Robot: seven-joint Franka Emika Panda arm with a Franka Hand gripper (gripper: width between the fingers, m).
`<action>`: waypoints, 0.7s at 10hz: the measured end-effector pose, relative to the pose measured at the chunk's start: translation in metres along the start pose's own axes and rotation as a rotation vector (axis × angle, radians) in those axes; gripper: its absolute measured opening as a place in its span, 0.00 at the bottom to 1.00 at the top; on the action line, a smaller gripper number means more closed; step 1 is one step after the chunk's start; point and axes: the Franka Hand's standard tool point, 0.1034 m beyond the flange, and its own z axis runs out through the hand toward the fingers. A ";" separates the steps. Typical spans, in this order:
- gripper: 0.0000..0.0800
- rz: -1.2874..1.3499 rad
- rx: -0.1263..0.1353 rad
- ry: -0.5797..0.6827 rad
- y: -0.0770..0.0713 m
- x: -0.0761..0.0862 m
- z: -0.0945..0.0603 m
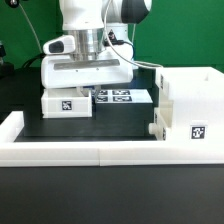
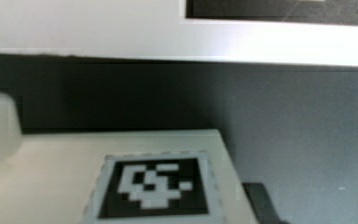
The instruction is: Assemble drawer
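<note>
Drawer parts stand separate on the table. One small tray sits toward the exterior view's left, directly under the arm. The tall open box housing stands well apart from it on the exterior view's right. A small white piece touches the housing's lower near corner, but I cannot tell what it is.

The gripper hangs low over the tray, close to or touching its top. Its fingers are partly open, one on each side of the tray's right wall in the exterior view. The wrist view shows a square tag on a white face, close up.

Handling, as judged:
- The tray looks like light, hollow, rigid plastic that would not flex.
- Its smooth faces could slip under a loose pinch.
- The best hold would be across one thin upright wall, near the middle of its length, which keeps the tray level.

The black tabletop is flat and matte. The marker board lies just beside the tray, and a low white rail runs along the near edge. Open table lies between the tray and the housing. The background is a bright green screen.
</note>
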 end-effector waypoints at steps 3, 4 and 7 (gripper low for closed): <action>0.05 0.000 -0.001 0.001 0.000 0.000 -0.001; 0.05 0.000 -0.001 0.001 0.000 0.000 -0.001; 0.05 -0.034 0.005 -0.011 -0.002 0.001 -0.002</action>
